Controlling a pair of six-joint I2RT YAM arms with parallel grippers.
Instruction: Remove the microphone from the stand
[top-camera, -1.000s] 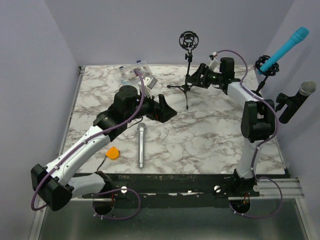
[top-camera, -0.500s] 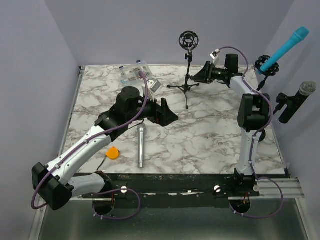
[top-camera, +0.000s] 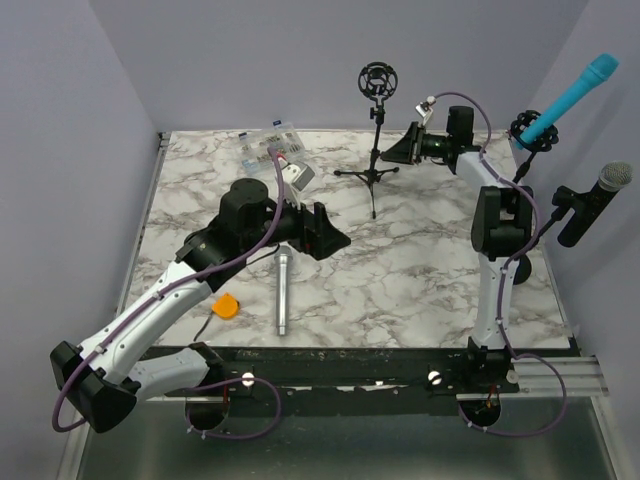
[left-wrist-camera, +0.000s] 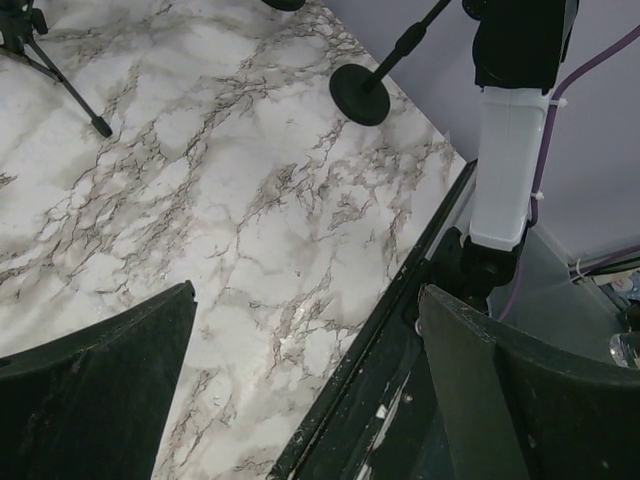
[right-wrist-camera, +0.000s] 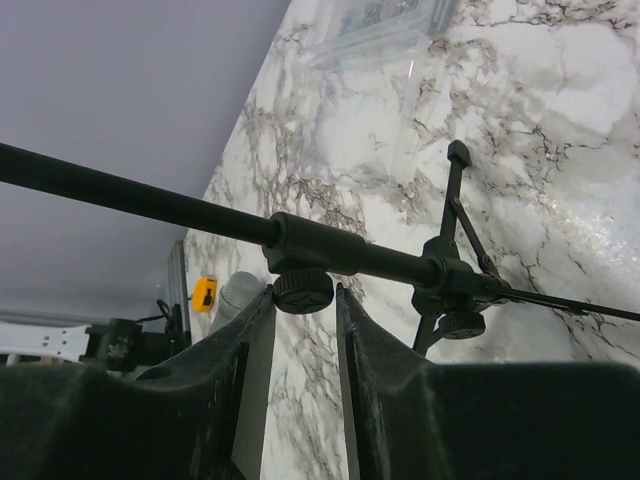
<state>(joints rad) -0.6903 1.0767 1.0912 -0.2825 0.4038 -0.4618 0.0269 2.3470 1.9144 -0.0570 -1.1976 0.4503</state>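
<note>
The black tripod stand (top-camera: 375, 150) rises at the back of the marble table, its shock mount (top-camera: 377, 80) at the top empty. A silver microphone (top-camera: 282, 290) lies flat on the table near the front, apart from both grippers. My right gripper (top-camera: 392, 152) is at the stand's pole (right-wrist-camera: 150, 195), and its fingers press on a small black knob (right-wrist-camera: 303, 290) under the pole's clamp. My left gripper (top-camera: 335, 235) hovers open high over the table, to the right of the silver microphone's head, with nothing between its fingers (left-wrist-camera: 130, 350).
A clear plastic bag (top-camera: 272, 147) lies at the back left and an orange object (top-camera: 226, 306) at the front left. Beyond the table's right edge stand a blue microphone (top-camera: 575, 95) and a black one with a mesh head (top-camera: 600, 195). A round stand base (left-wrist-camera: 360, 95) sits there too.
My right gripper moved up to the stand's pole and its jaws narrowed onto the knob. My left arm moved a little toward the front, still open.
</note>
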